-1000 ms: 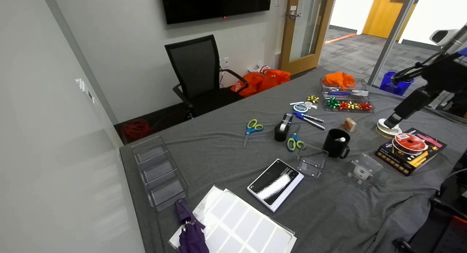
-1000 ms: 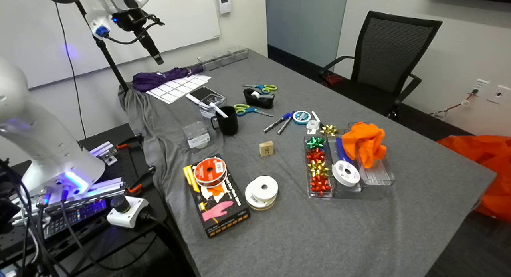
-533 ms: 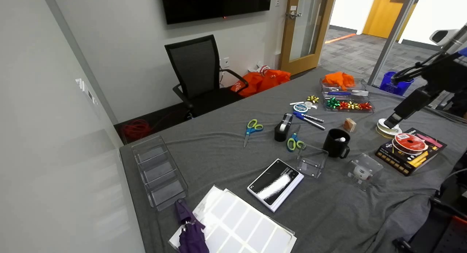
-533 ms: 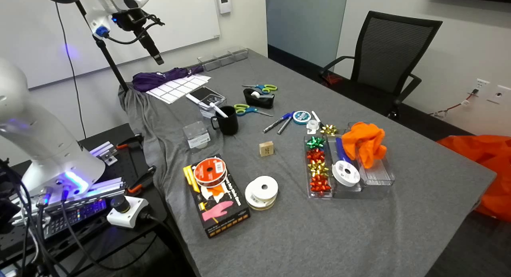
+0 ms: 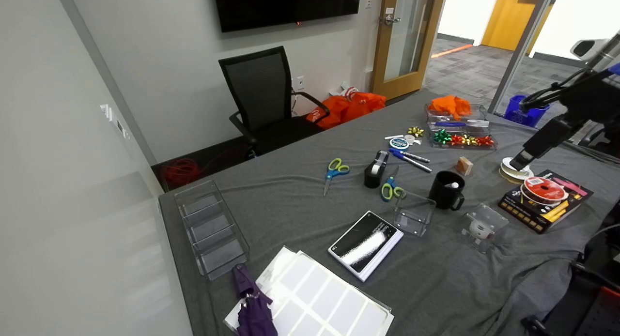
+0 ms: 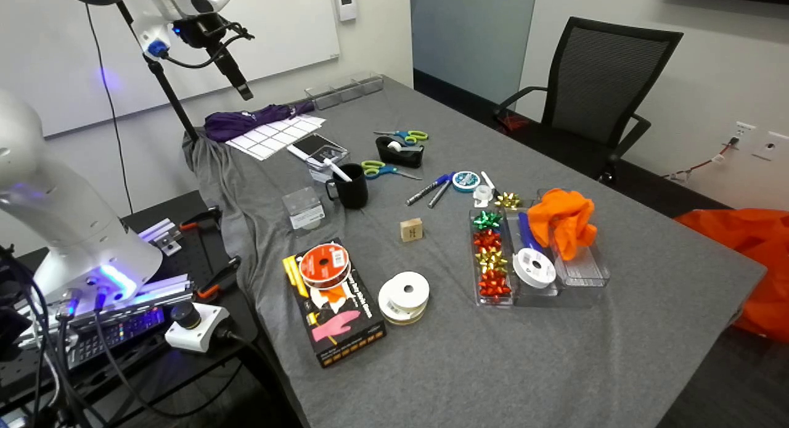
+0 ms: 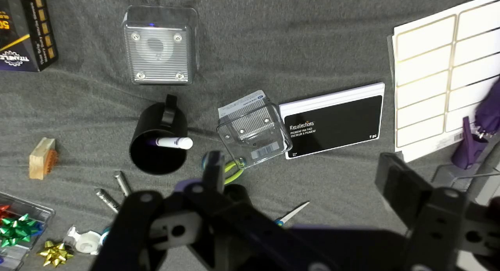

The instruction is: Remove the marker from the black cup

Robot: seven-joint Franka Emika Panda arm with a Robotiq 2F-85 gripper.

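Observation:
The black cup (image 7: 158, 146) is a mug with a handle and stands upright on the grey cloth in all views; it also shows in both exterior views (image 5: 441, 193) (image 6: 352, 193). The marker (image 7: 172, 142), white with purple print, leans inside the cup with one end above the rim (image 6: 337, 170); only its tip shows in an exterior view (image 5: 454, 185). Its lower end is hidden in the cup. My gripper (image 7: 304, 171) is open and empty, high above the table and apart from the cup, which lies to the left of the jaws in the wrist view. Its fingers also show in both exterior views (image 5: 520, 160) (image 6: 245, 92).
Clear plastic containers (image 7: 256, 132) (image 7: 161, 44) stand close to the cup. Scissors (image 6: 388, 169), a tape dispenser (image 6: 399, 153), a wooden block (image 6: 411, 230) and loose markers (image 6: 429, 190) lie around it. An ink pad box (image 7: 332, 124) and a glove box (image 6: 345, 329) are nearby.

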